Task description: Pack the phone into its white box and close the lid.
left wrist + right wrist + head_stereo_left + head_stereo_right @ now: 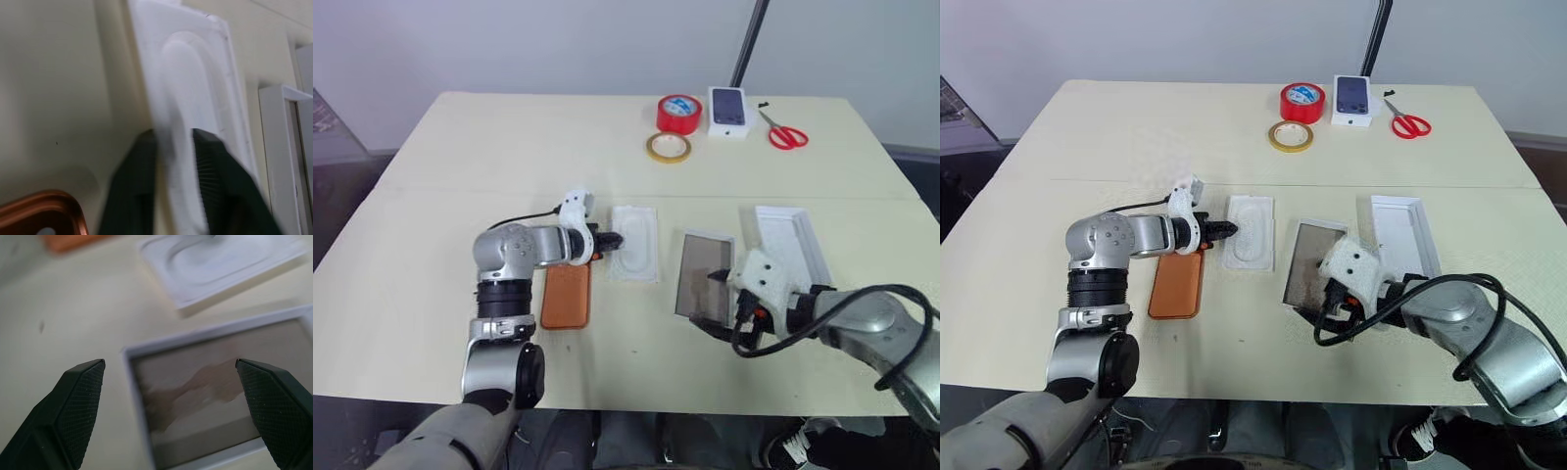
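The phone (567, 297) is laid flat on the table (460, 157), back up, just beside the left arm and not yet in any box. The left gripper (613, 238) is closed on the left edge of the white insert tray (634, 243), whose wall is seen between its two fingers in the left wrist view; probably the tray is held so that it can be moved or fitted. The right gripper (171, 382) is held wide open above the lid with the clear window, apparently to grasp it. The white box is lying apart, to the right, and is kept free for packing.
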